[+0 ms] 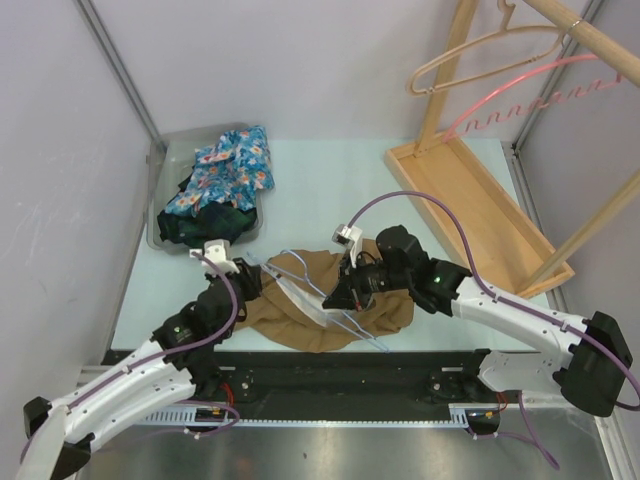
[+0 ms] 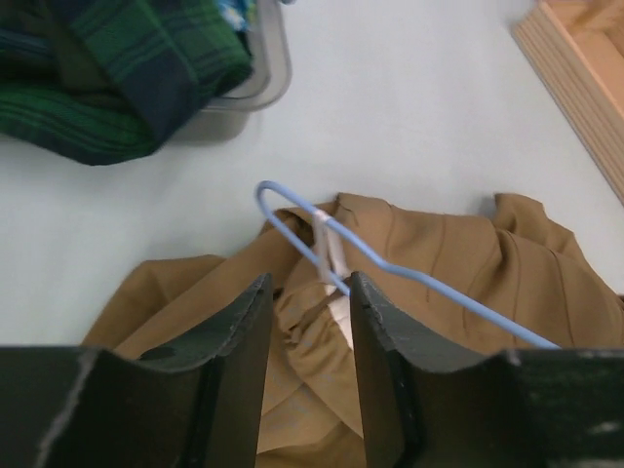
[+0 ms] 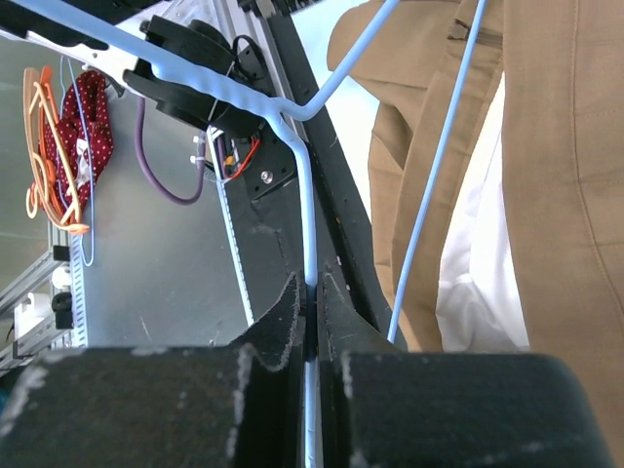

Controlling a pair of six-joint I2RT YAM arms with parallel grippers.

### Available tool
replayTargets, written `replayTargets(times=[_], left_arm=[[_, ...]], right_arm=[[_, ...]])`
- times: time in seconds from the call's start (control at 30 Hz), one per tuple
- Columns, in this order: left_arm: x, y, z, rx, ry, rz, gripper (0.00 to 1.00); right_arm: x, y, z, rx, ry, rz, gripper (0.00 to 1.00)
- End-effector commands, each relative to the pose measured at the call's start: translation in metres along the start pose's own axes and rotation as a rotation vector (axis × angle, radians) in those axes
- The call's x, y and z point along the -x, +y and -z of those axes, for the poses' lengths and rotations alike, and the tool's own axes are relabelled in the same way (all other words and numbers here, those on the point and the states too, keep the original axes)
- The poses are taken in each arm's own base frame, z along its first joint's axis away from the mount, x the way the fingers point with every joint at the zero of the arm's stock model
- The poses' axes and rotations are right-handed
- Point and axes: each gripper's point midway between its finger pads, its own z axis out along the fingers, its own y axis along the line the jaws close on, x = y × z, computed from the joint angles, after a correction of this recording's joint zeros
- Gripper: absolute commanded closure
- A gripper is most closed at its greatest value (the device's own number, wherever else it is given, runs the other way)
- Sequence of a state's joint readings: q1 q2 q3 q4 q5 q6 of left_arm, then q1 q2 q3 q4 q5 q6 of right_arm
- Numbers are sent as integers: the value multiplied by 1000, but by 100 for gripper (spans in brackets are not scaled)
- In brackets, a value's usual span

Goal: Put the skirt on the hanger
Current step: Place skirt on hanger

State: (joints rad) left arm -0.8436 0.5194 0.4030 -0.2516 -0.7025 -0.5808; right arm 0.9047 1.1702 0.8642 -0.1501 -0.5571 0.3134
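Pale green bench, seen from above: one brown skirt is heaped at the middle of the near edge, with one blue wire hanger lying across it. One grey bin in the far left corner holds a heap of clothes. One wooden rack along the right edge carries two spare hangers.

Left wrist: the two left fingers stand spread over the skirt, the hanger's looped end just ahead of their tips.

Right wrist: the two right fingers are pressed together, pinching the hanger's wire beside the skirt.
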Motion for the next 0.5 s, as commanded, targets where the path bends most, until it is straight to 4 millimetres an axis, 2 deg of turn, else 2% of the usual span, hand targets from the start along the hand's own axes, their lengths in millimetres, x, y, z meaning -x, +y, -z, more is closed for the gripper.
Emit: replayTargets(times=[0.0,0.07,0.17,0.33,0.37,0.4,0.43,0.47], left_arm=[[34,24,13,162,-75,126,57],[34,39,16,238,-82,128,58],[29,40,15,243,-70,108,60],[3,40,5,221,-32,115,60],[0,29,1,157,-14,152,61],[-11,28,-2,134,6,155,62],[-12,29,-5,124,3,179,62],[-10,19,-5,66,-2,230,62]], right_arm=[[20,4,-3,22,-72,51,100],[21,5,-3,27,-74,52,100],[21,7,0,33,-72,53,100],[22,19,5,73,-75,48,100],[23,22,8,82,-80,53,100],[23,24,8,91,-78,51,100],[23,26,10,98,-81,50,100],[23,28,12,104,-79,51,100]])
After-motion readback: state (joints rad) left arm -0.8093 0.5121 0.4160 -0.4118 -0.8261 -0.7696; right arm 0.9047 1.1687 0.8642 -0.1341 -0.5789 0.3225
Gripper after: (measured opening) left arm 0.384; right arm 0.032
